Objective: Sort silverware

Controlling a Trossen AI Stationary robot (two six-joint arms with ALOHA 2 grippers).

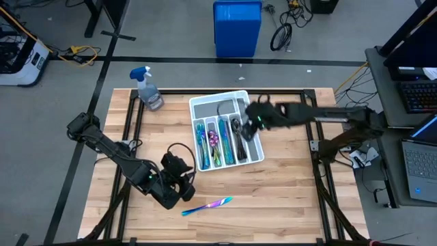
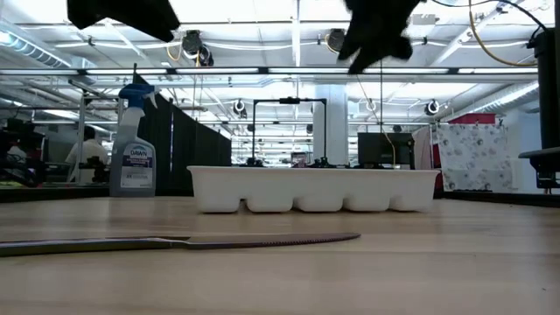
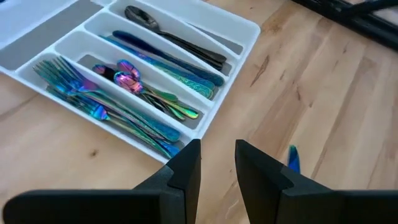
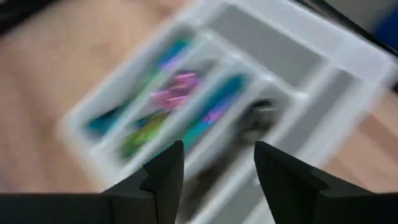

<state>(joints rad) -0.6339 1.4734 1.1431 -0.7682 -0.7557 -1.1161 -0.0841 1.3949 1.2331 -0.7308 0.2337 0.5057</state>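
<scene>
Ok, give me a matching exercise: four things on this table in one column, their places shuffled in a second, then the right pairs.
Things
1. spray bottle
2. knife
3. forks
4. right pincer

Places
A. above the white tray
B. loose on the wood, between the tray and the table's near edge
C. standing at the table's far left corner
D. in the tray's outer long slot, on the left arm's side

Pairs: 1-C, 2-B, 3-D, 4-A
</scene>
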